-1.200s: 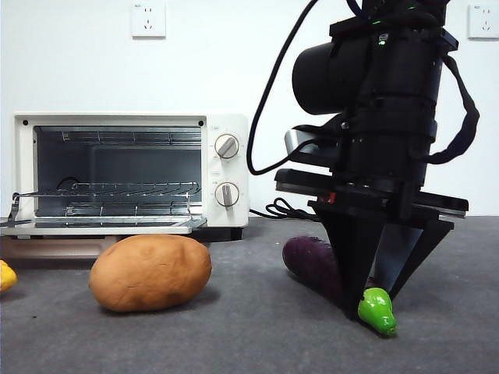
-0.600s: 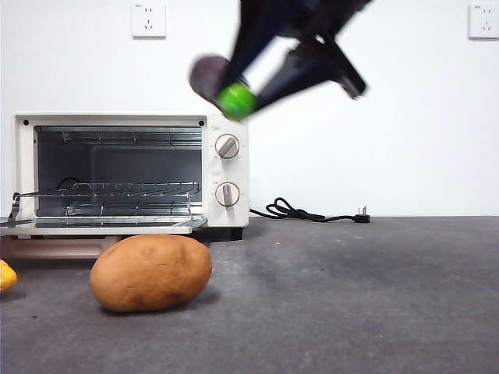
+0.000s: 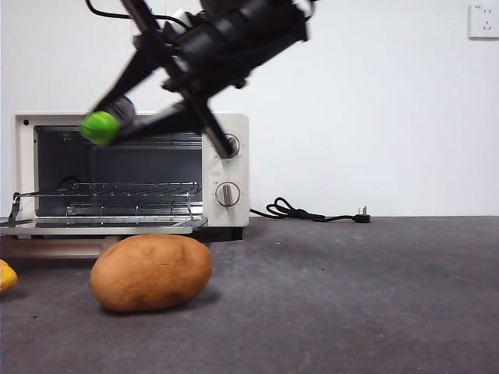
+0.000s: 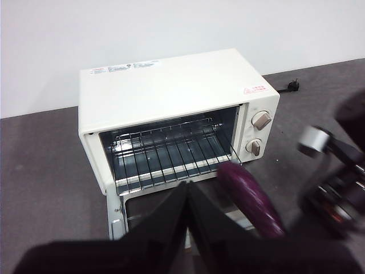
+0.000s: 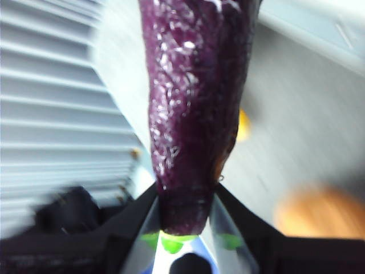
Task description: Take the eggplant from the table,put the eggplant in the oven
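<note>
The dark purple eggplant (image 3: 100, 126), green cap forward, hangs in the air in front of the upper left of the oven (image 3: 227, 167); my right gripper (image 3: 117, 121) is shut on it. In the right wrist view the eggplant (image 5: 194, 114) fills the middle, pinched at its stem end between the jaws of the right gripper (image 5: 185, 193). The cream-white oven (image 4: 171, 85) has its door (image 3: 101, 226) folded down flat and its wire rack (image 3: 109, 189) bare. My left gripper (image 4: 188, 191) hovers shut and empty above the oven's front, beside the eggplant (image 4: 251, 197). The grey table (image 3: 351, 296) lies below.
A rounded brown potato (image 3: 150, 273) lies on the table just in front of the open door. A small yellow thing (image 3: 5, 275) shows at the left edge. A black power cord (image 3: 304, 212) runs along the back, right of the oven.
The right gripper lifted the eggplant off the table at the right and swung it up and leftward; it now hangs before the oven's opening.
</note>
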`<state>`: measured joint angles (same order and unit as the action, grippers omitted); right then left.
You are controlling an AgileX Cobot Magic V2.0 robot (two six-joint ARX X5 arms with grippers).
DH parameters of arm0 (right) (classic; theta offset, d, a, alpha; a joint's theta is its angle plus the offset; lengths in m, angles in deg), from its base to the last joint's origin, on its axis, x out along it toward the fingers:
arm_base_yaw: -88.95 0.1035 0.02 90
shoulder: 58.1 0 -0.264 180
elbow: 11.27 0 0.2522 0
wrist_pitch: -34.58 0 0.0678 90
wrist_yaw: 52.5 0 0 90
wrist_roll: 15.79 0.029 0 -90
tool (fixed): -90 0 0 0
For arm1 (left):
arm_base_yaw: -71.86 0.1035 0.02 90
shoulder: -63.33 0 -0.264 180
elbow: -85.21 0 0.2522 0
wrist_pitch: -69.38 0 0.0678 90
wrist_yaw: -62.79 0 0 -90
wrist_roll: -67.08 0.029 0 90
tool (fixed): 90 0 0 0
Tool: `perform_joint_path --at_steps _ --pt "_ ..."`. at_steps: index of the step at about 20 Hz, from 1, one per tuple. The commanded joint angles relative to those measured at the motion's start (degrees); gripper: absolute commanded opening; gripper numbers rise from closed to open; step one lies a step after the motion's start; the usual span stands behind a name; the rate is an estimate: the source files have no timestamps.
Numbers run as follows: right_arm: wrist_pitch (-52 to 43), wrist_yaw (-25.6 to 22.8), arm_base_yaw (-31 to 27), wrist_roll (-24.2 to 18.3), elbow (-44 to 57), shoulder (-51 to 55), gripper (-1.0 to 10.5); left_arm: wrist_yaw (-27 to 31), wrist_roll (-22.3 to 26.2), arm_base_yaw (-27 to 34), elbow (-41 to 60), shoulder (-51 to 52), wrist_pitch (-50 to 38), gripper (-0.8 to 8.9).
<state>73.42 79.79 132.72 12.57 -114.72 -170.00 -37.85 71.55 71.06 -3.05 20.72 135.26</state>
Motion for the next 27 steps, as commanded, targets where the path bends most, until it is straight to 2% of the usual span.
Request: perform_joint_path --at_steps 1,5,9,10,13,15,21,25,27 --pt "-1.8 0.4 0.1 6.5 -5.9 -5.4 -0.1 0.1 0.0 0.0 0.6 1.3 1.0 -0.05" --pt "-3.4 1.7 -0.1 14.2 -17.3 -15.0 -0.1 0.1 -0.5 0.0 0.6 3.5 3.0 -0.05" --pt "-9.3 1.0 -1.0 23.7 -24.8 -21.5 -0.1 0.1 -0.9 0.0 0.6 5.5 3.3 -0.05" --pt "-10.9 -0.4 -1.5 26.1 -25.4 -22.2 -0.1 0.1 -0.9 0.0 0.6 5.9 3.5 -0.05" --pt "-12.7 -9.2 -2.8 30.0 -25.4 -22.5 -0.1 0.1 -0.9 0.0 0.6 6.3 4.2 -0.05" --pt "-12.7 -13.7 -3.7 31.6 -25.4 -22.6 -0.1 0.1 -0.9 0.0 0.6 6.4 4.2 -0.05" --pt "-13.0 -26.0 -4.3 31.8 -25.4 -22.6 -0.1 0.1 -0.9 0.0 0.6 6.5 4.2 -0.05" --pt "-15.5 -28.3 -4.3 31.1 -25.4 -22.7 0.2 0.1 -0.8 0.0 0.6 6.5 4.4 -0.05" --pt "-16.2 -28.9 -4.3 30.1 -25.4 -22.7 2.0 0.1 -0.8 0.0 0.6 6.5 4.5 -0.05"
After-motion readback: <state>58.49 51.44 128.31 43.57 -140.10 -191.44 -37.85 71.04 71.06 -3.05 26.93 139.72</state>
